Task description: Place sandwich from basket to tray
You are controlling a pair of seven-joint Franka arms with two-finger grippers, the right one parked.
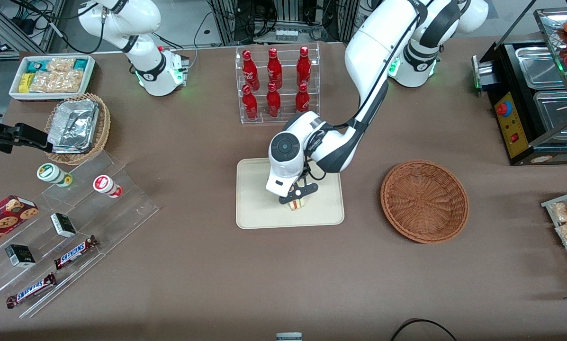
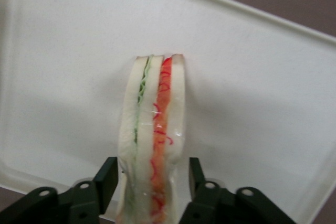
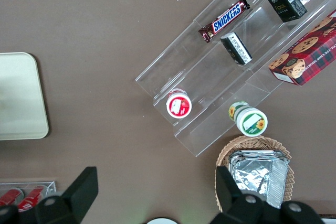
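Claw (image 1: 297, 198) over the tray (image 1: 255, 208) mid-worktop, fingers (image 2: 105, 179) opening around the upright sandwich (image 2: 152, 140), near the tray's front edge; basket (image 1: 424, 201) sits empty beside it.

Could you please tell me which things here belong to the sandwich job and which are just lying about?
Part of the job:
sandwich, between the fingers of the gripper, over the tray
tray
basket, with nothing in it

Just lying about:
red bottles
chocolate bars
foil trays
cookie box
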